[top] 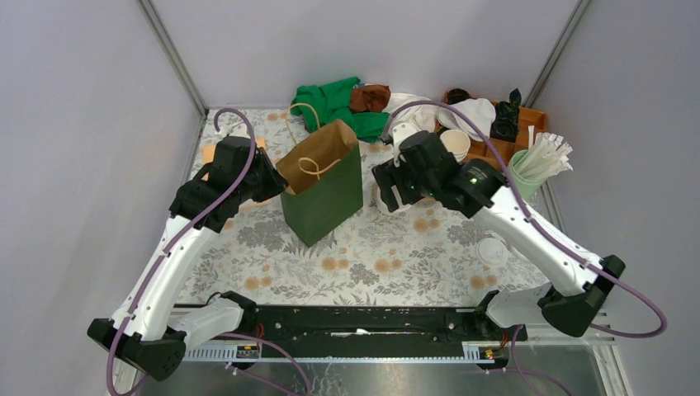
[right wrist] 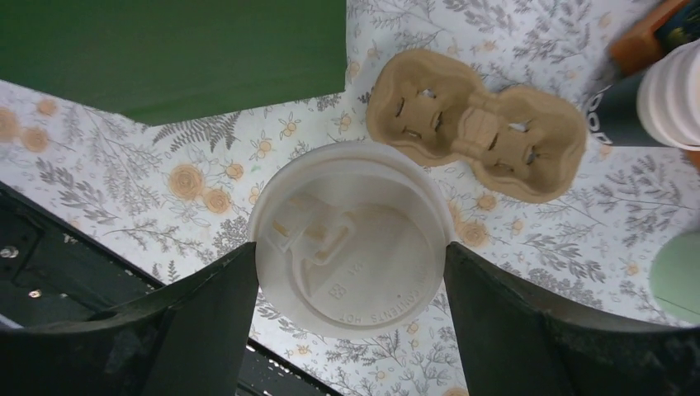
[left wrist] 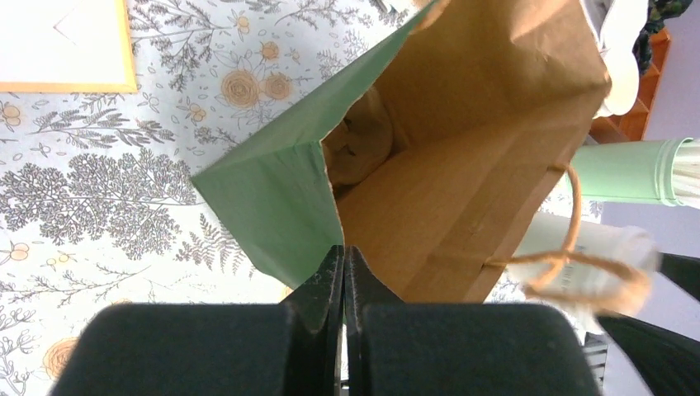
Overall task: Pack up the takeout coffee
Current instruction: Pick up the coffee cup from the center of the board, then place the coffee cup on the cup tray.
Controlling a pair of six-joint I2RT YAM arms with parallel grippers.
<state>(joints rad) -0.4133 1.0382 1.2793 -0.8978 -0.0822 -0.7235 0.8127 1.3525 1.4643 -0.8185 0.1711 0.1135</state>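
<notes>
The takeout coffee, a white cup seen from above by its round plastic lid, sits between the fingers of my right gripper. Both fingers touch the lid's edge. From above, the right gripper is just right of the green paper bag, which stands upright with its mouth open. My left gripper is shut on the near rim of the bag, green outside and brown inside. Something brown lies at the bag's bottom. From the left wrist the cup looks blurred behind the twine handle.
A brown pulp cup carrier lies on the floral cloth beyond the cup. A stack of lidless cups, a green holder of straws and a wooden tray crowd the back right. A white lid lies near the right arm.
</notes>
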